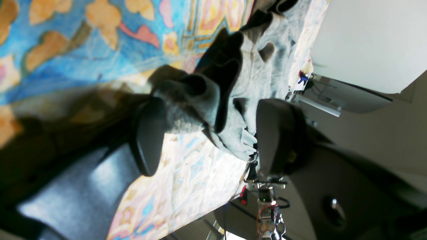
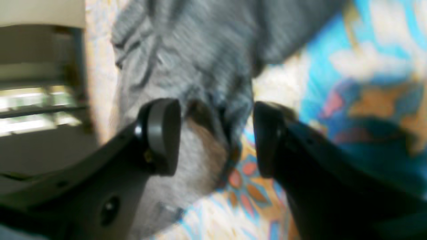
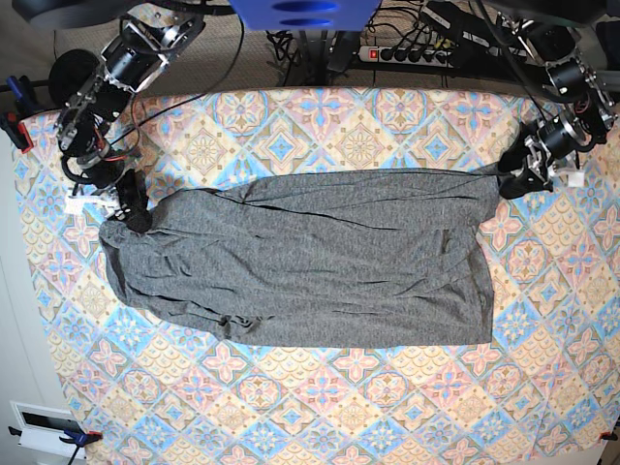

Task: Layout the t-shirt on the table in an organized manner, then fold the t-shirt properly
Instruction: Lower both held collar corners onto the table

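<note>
The dark grey t-shirt point(image 3: 310, 262) lies spread lengthwise across the middle of the patterned table point(image 3: 339, 407), wrinkled along its edges. My left gripper point(image 3: 518, 176) is at the shirt's upper right corner. In the left wrist view its jaws point(image 1: 213, 140) stand wide, with a bunched fold of the t-shirt point(image 1: 193, 100) loose between them. My right gripper point(image 3: 129, 208) is at the shirt's left end. In the blurred right wrist view it point(image 2: 213, 140) is open over the t-shirt's point(image 2: 200, 60) edge, one finger point(image 2: 160, 136) above fabric, the other above the table point(image 2: 350, 83).
A power strip point(image 3: 407, 53) and cables run behind the table's far edge. Clamps point(image 3: 12, 126) hold the cloth at the left edge. A white box point(image 3: 44, 431) sits off the front left corner. Bare cloth shows in front of the shirt.
</note>
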Controlling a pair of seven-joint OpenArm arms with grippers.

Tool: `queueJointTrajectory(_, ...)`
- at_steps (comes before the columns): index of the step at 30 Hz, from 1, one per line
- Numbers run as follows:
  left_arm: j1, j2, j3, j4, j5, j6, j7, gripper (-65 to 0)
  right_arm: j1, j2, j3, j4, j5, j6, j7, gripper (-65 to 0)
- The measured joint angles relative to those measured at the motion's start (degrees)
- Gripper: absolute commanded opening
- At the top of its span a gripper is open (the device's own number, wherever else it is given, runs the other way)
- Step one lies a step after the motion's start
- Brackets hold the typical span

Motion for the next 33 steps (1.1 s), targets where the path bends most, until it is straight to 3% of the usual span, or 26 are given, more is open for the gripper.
queueJointTrajectory(10, 0.3, 0.2, 0.0, 0.0, -0.4, 0.0, 0.2, -22.7, 0.9, 1.0, 2.1, -2.2, 1.4, 0.0, 0.9, -31.0)
queueJointTrajectory(14, 0.3, 0.2, 0.0, 0.0, -0.3, 0.0, 0.2, -22.8, 4.0, 1.7, 2.2, -2.5, -4.2, -4.0, 2.1, -31.0)
queueJointTrajectory(21, 0.5, 0.2, 0.0, 0.0, -0.3, 0.0, 0.1, -22.9, 4.5, 1.9, 2.2, -2.3, -9.0, -3.9, 3.0, -31.9)
queueJointTrajectory(24, 1.1, 0.2, 0.0, 0.1, -0.9, -0.2, -0.2, -22.7, 4.4, 1.9, 2.2, -2.3, -9.8, -3.8, 3.5, -37.9)
queueJointTrajectory(28, 1.2, 0.3, 0.0, 0.1, -1.0, -0.2, -0.2, -22.7, 4.3, 1.9, 2.1, -2.4, -11.7, -4.2, 3.5, -58.1)
queueJointTrajectory(30, 1.2, 0.3, 0.0, 0.1, -1.0, -0.2, -0.2, -22.7, 4.1, 1.9, 1.9, -2.4, -11.6, -4.4, 3.5, -65.0)
queueJointTrajectory(33, 1.3, 0.2, 0.0, 0.1, -1.0, -0.2, -0.2, -22.7, 4.1, 1.9, 1.9, -2.5, -11.8, -4.3, 3.4, -64.6)
